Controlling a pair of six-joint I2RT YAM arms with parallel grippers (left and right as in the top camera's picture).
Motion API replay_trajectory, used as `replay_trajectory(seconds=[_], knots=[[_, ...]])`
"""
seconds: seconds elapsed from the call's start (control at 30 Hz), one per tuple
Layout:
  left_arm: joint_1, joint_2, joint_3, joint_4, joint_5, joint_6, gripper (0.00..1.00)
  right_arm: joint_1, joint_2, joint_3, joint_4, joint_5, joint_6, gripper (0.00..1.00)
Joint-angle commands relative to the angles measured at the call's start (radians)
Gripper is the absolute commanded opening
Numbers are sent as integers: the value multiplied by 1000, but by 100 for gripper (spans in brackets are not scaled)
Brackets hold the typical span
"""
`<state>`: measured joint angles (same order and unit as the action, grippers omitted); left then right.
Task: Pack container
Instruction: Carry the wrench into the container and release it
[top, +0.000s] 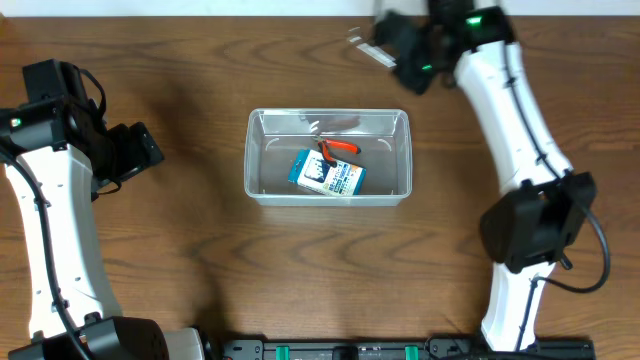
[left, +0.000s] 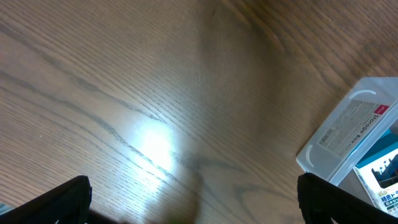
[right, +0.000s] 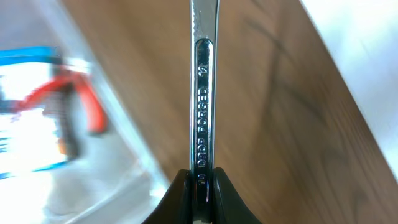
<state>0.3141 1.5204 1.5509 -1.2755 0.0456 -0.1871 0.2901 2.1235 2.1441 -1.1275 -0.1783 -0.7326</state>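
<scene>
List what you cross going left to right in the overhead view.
left gripper → container → right arm's elbow. Left out: the box and pliers inside the container, and the wrench and right gripper at the far edge, which overlap its span.

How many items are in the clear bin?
2 in the container: blue-and-white box in the middle, red-handled pliers at its far edge. A grey shape by the far wall may be a third.
</scene>
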Motion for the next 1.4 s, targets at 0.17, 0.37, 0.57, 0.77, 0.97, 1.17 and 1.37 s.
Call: replay_trajectory(seconds=[0.17, 0.37, 0.57, 0.77, 0.97, 1.17, 1.37], knots=[[3, 2, 11, -3, -2, -13, 98, 213, 40, -31, -125, -14, -148, 1], [3, 2, 11, -2, -2, -9, 98, 253, 68, -109, -93, -14, -148, 1], [3, 2, 11, -3, -2, -9, 98, 232, 105, -224, 34, -14, -148, 1], [3, 2, 11, -3, -2, -9, 98, 213, 124, -317, 118, -13, -148, 2], [3, 2, 11, -3, -2, -9, 98, 213, 124, -323, 121, -13, -146, 53], [3, 2, 11, -3, -2, -9, 98, 214, 83, -226, 27, -5, -32, 81], [3, 2, 11, -3, -2, -8, 98, 159, -16, -58, -112, 77, 188, 99]])
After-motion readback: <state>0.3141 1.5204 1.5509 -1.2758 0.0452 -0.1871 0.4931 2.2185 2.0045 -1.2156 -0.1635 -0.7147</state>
